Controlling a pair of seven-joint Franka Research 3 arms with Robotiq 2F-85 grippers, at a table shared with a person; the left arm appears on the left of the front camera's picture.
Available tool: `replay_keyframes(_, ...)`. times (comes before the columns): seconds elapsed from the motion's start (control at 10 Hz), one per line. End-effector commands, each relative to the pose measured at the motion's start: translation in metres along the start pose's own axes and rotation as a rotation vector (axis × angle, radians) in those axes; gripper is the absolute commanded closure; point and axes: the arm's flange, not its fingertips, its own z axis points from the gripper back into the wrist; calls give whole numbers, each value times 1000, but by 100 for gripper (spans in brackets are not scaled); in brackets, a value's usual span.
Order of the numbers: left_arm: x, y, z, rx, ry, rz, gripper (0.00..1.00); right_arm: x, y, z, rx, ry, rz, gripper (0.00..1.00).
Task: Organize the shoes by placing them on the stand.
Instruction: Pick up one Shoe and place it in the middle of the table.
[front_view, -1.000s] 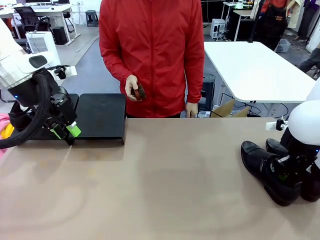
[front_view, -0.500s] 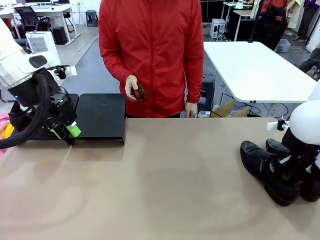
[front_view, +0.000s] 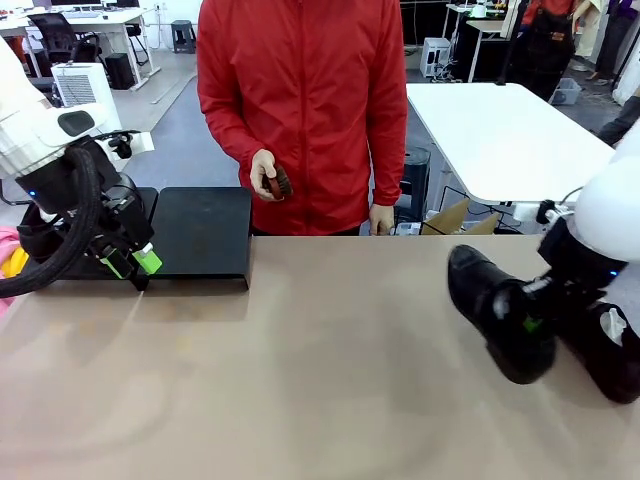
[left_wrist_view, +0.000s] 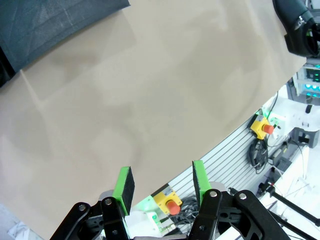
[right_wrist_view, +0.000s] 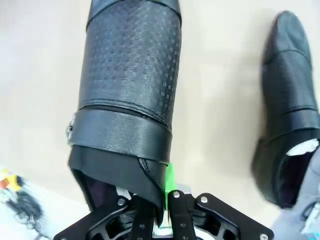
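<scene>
Once tight against mate (front_view: 610, 355), shoe (front_view: 485, 295) leftward

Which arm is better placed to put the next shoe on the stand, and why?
Right: the right gripper is shut on a shoe, ready to carry over. The left gripper is open and empty by the stand, far from the other shoe.
</scene>
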Motion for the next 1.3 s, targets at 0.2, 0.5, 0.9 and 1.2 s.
replay_keyframes(0.2,-3,0,0,-16,-8,-8,38,-4,123,-36,-41,16,-95,100)
replay_keyframes(0.5,-3,0,0,-16,-8,-8,38,-3,160,-41,-17,45,-157,100)
replay_keyframes(0.9,-3,0,0,-16,-8,-8,38,-20,163,-58,-53,27,-197,100)
replay_keyframes(1.2,-3,0,0,-16,-8,-8,38,1,196,-66,-11,-38,-187,100)
